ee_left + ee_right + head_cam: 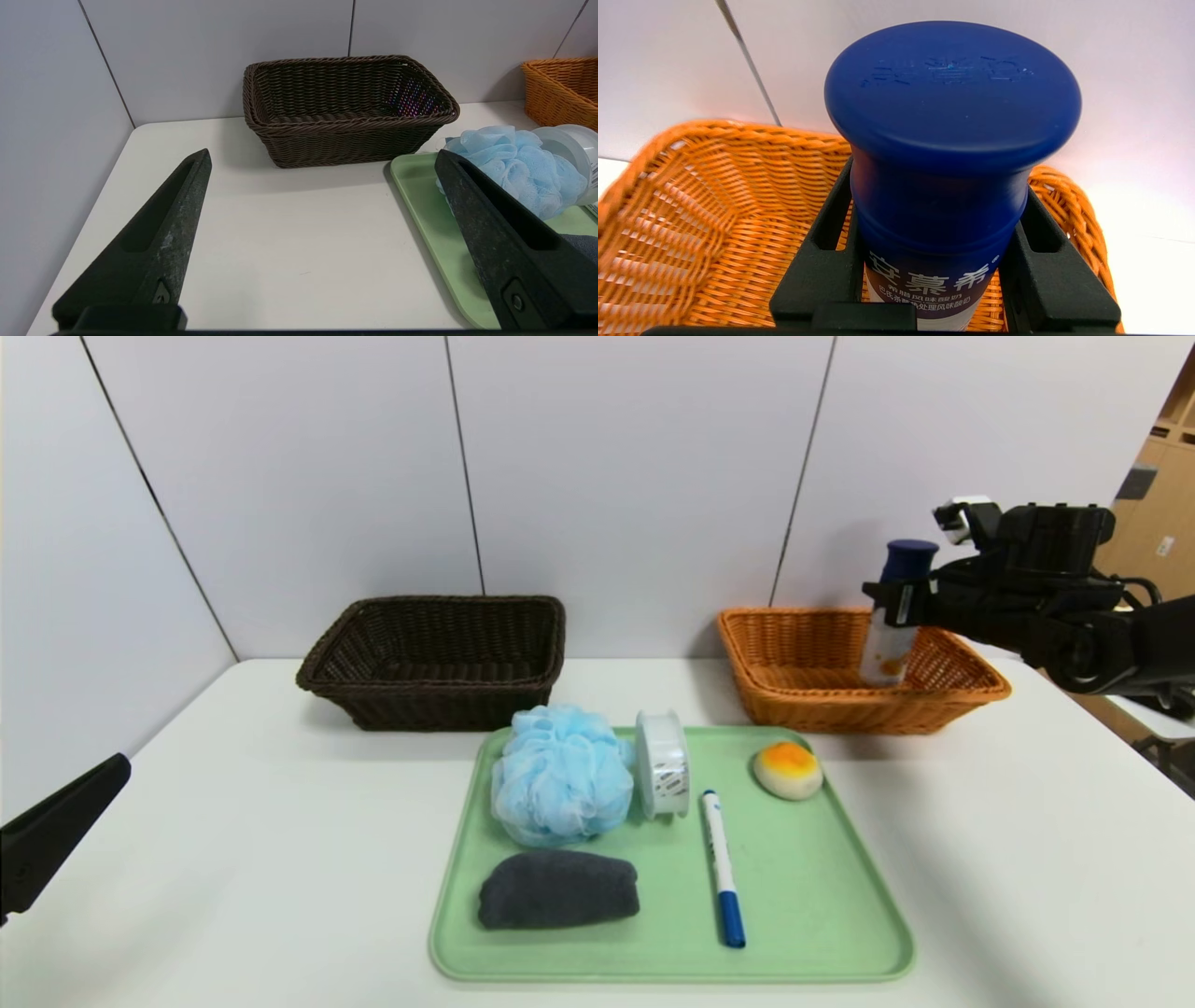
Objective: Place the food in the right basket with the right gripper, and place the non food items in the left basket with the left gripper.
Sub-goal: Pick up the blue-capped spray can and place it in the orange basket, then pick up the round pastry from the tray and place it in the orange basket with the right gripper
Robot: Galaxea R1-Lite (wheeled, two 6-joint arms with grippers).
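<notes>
Right gripper (pixel 898 602) is clamped on the yogurt bottle (pixel 892 616), holding it upright over the orange basket (pixel 803 695). Dropped from there, I reckon it stays in. Left gripper (pixel 322 196) sits wide open near the brown basket (pixel 348 109).

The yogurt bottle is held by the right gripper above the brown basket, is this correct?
Not quite: the right gripper holds the yogurt bottle above the orange basket, not the brown basket. The head view and right wrist view both show this.
</notes>
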